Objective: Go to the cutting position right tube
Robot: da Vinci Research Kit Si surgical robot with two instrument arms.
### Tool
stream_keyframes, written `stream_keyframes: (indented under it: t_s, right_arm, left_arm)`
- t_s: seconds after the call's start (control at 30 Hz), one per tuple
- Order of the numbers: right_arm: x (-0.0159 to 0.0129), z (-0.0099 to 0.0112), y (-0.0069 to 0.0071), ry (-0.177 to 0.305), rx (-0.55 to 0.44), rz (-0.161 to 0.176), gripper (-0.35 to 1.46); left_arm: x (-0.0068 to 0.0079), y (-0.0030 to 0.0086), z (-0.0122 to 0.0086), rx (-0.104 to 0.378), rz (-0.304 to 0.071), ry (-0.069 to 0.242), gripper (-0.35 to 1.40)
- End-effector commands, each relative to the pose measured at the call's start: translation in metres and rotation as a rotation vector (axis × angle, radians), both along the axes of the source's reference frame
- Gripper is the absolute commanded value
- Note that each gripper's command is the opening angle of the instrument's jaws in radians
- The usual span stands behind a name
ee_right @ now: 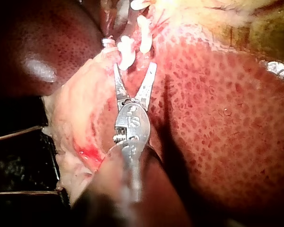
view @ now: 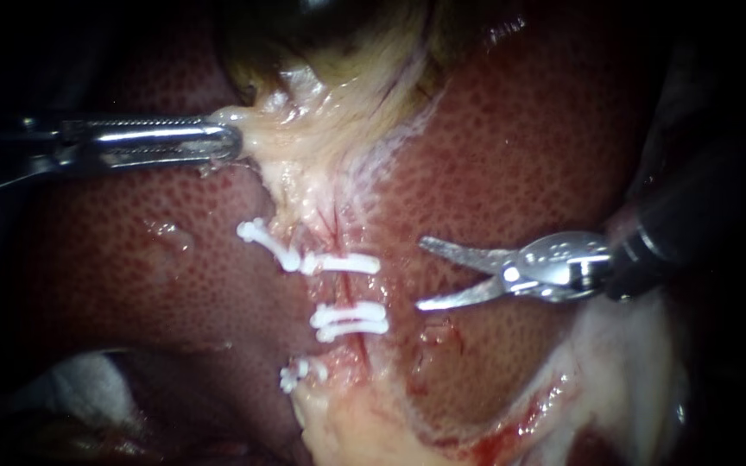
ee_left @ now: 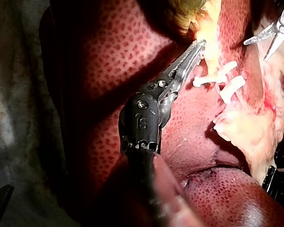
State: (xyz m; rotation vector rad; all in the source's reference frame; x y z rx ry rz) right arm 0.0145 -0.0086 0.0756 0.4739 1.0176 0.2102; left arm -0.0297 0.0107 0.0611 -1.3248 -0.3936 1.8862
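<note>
— Where is the right tube (view: 354, 292) lying?
— It is running near to far between white clips (view: 349, 320), just left of the right instrument (view: 420, 273).
— And its claw?
— It is gaping wide and gripping nothing. Bare liver (view: 520, 147) is lying open between its tips and the clips' right ends.
— The left instrument (view: 231, 143)?
— Its claw is pinching pale tissue (view: 321, 134) at the far left.

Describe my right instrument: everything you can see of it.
The right instrument is shiny metal on a dark shaft entering from the right. Its tip is two slim, pointed blades, spread open, nothing between them. It lies over the liver, blades pointing at the white clips, a gap short of them.
</note>
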Motion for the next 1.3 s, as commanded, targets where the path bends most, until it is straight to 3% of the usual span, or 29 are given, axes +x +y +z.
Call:
stream_keyframes:
  t_s: [0.03, 0.43, 0.83, 1.3]
  right_arm:
    - [0.0003, 0.0004, -0.0003, 0.001, 0.002, -0.006, 1.43]
    - [0.0039, 0.0035, -0.0025, 0.012, 0.052, -0.031, 1.43]
    - [0.006, 0.004, -0.0023, 0.024, 0.077, -0.042, 1.43]
    - [0.0074, 0.0037, -0.0025, 0.076, 0.165, -0.11, 1.4]
  left_arm:
    - [0.0, 0.0, 0.0, 0.0, 0.0, 0.0, -0.35]
    - [-0.0002, -0.0002, 0.0001, -0.002, -0.002, 0.002, -0.35]
    - [-0.0003, -0.0003, 0.0, -0.002, -0.003, 0.002, -0.35]
    - [-0.0003, -0.0002, 0.0004, -0.002, -0.003, 0.002, -0.35]
